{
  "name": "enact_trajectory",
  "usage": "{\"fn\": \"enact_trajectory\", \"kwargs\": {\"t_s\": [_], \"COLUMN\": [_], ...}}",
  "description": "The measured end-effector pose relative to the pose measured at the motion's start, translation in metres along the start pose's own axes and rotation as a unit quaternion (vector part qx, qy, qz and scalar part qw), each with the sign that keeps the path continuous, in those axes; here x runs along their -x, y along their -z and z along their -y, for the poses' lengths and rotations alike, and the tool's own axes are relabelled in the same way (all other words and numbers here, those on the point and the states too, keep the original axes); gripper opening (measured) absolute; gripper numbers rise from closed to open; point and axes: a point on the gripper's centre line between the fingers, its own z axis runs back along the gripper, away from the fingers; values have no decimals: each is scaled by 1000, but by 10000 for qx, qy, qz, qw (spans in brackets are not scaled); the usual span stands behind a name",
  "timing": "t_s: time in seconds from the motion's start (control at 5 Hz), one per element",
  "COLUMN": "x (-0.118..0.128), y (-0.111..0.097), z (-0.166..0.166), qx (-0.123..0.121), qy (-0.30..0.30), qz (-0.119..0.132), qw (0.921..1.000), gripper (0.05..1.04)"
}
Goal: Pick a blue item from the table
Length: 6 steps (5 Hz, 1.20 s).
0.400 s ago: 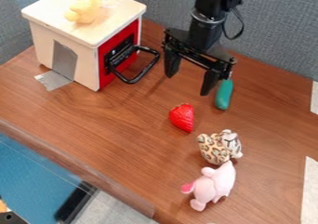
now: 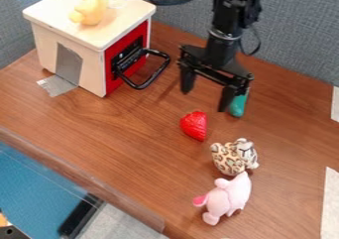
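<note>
The task's thing is most likely the teal item, the nearest match to blue among the objects on the counter; it lies right of centre in the upper half of the frame. The jaws are spread wide with nothing between them, hanging above the counter from the black arm. What matters most is that the teal item is outside their gap, just to the right of the right-hand finger in the frame, which hides part of its upper end. Its long axis runs close to upright in the picture, the top leaning slightly right, while the line from one fingertip to the other slopes from upper left to lower right. The two directions cross fairly squarely, so the grasp probably needs little turning; the jaws should shift right in the frame until the item sits between them, and only then go down. Dropping straight from here would risk landing a fingertip on the item or nudging it aside. Compared with the earlier frame, the jaws sit lower in the picture and slightly to the right, covering more of the teal item's upper end. The teal item itself appears not to have moved, and the strawberry, leopard-print toy and pink toy lie where they did.
</note>
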Motion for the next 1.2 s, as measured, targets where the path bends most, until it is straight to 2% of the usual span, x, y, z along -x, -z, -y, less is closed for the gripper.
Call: {"fn": "enact_trajectory", "kwargs": {"t_s": [0.2, 0.4, 0.6, 0.8, 1.0, 1.2], "x": [-23, -47, -61, -64, -67, -63], "y": [10, 21, 32, 48, 54, 59], "z": [6, 16, 21, 23, 23, 21], "qx": [68, 214, 309, 340, 333, 312], "qy": [-224, -440, -564, -643, -705, -738], "qz": [-78, 29, 52, 11, 129, 102], "qw": [9997, 9988, 9979, 9974, 9969, 9967], "gripper": [1001, 1001, 1001, 1001, 956, 738]}}
